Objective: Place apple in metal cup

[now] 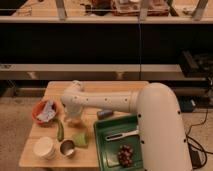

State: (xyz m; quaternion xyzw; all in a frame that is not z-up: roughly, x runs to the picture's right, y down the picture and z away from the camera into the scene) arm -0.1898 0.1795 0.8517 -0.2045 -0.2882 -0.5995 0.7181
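Observation:
The metal cup is small and shiny with a dark inside. It stands near the table's front edge, between a white cup and a pale green wedge. My white arm reaches in from the right, and its wrist bends down over the middle left of the table. My gripper hangs low there, just above the tabletop, a short way behind the metal cup. The orange-yellow apple is hidden where the gripper has come down.
A red-brown bowl holding a blue-white cloth sits at the left. A long green vegetable lies beside the gripper. A green tray at the right holds a white utensil and dark grapes. A blue item lies behind the tray.

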